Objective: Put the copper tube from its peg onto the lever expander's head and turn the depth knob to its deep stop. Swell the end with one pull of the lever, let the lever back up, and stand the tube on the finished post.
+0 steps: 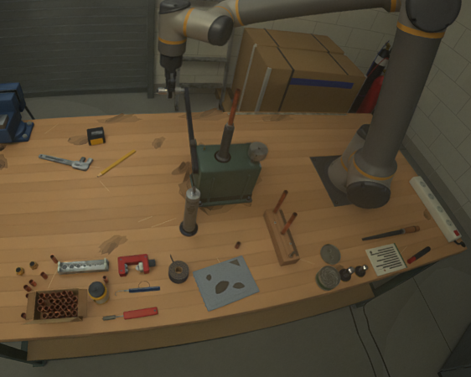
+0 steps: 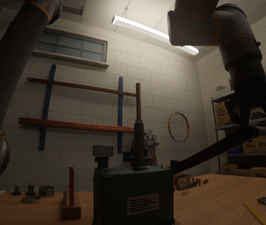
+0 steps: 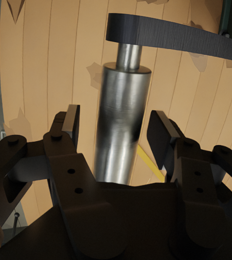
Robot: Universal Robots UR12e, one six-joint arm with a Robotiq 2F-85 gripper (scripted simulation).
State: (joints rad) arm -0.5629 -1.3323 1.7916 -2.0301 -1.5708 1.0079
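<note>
The lower end of the copper tube is hidden on the expander's head, where it stands upright above the green expander body. The dark lever is raised, and its steel handle lies between my fingers in the wrist camera. My gripper is open around that handle and holds nothing. The grey depth knob sits at the body's right top corner. The finished post stands in front of the expander's left corner.
The lever's flat bar crosses just beyond my fingers. A wooden peg rack with two copper tubes stands right of the expander. A wrench, pencil and vise lie to the left, with small tools along the front edge.
</note>
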